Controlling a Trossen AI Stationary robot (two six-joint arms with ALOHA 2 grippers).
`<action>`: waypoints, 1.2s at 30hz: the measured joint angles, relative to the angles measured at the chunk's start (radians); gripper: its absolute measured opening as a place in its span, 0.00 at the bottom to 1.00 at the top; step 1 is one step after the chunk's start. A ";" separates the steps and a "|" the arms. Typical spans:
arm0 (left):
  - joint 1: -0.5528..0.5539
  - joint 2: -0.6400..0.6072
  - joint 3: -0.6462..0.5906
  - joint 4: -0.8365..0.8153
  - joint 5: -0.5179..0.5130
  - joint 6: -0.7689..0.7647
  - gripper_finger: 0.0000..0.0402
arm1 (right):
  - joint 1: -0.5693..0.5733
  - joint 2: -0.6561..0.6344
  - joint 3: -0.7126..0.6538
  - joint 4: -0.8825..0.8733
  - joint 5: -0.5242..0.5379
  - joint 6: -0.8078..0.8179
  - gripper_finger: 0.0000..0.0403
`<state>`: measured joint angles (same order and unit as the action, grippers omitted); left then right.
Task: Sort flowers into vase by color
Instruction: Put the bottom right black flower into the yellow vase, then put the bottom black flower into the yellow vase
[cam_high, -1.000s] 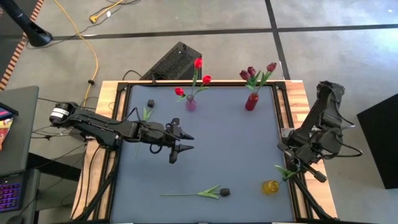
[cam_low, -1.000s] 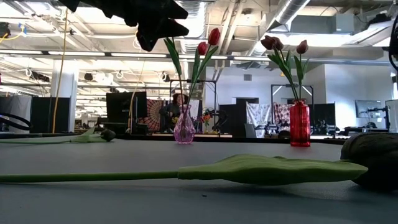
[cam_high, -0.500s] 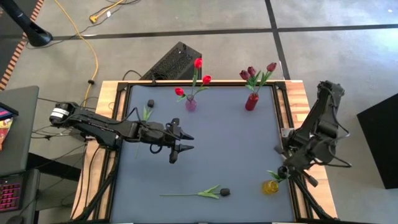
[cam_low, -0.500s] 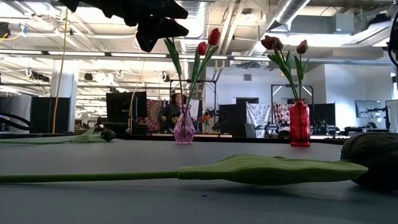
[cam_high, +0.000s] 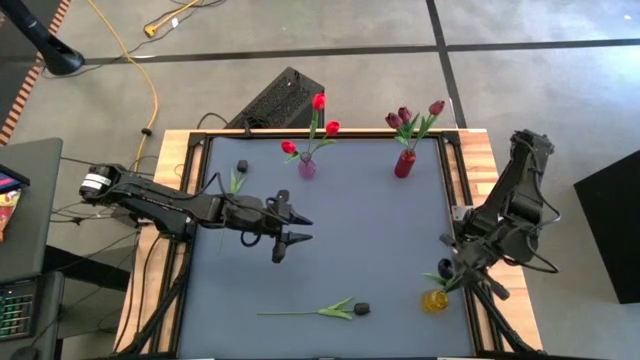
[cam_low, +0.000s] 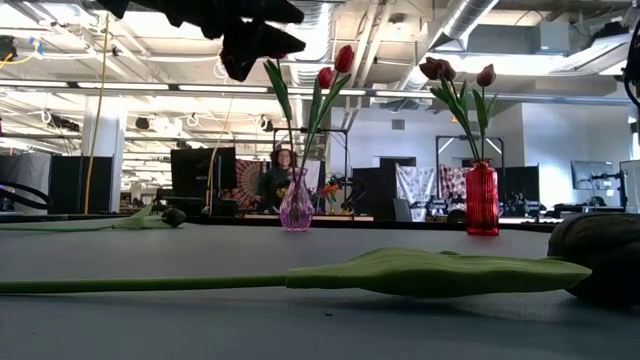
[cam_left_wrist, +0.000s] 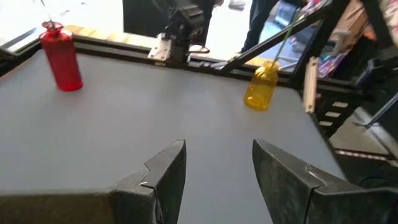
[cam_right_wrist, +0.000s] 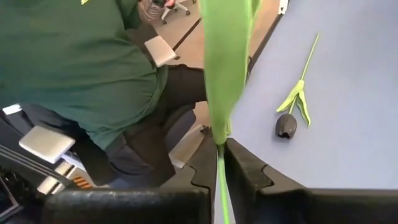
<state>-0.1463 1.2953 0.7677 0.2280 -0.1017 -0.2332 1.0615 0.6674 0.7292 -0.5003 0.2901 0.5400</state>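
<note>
right gripper (cam_right_wrist: 219, 163) pinching thin green tulip stem (cam_right_wrist: 219, 186) over small yellow vase (cam_high: 434, 299) for insertion | left gripper (cam_left_wrist: 217, 165) empty, partly open, waiting mid-table

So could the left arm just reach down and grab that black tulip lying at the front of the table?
Probably yes. The left gripper hangs open over bare mat, and the black tulip lies alone with nothing between them.

mat's middle lies open (vases (cam_high: 307, 166) rear, black tulip (cam_high: 361, 309) front).
</note>
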 joint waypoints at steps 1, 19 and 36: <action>0.000 0.000 0.000 0.011 0.010 0.000 0.43 | -0.004 0.000 0.000 0.000 0.000 0.008 0.15; 0.000 0.000 0.000 0.034 0.036 0.001 0.43 | -0.060 0.000 0.000 -0.078 -0.066 0.249 0.15; 0.000 0.000 0.000 0.077 0.035 -0.008 0.43 | -0.144 0.000 0.000 -0.143 -0.328 0.305 0.44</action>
<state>-0.1467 1.2953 0.7677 0.3050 -0.0669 -0.2414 0.9173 0.6674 0.7292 -0.6430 -0.0379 0.8448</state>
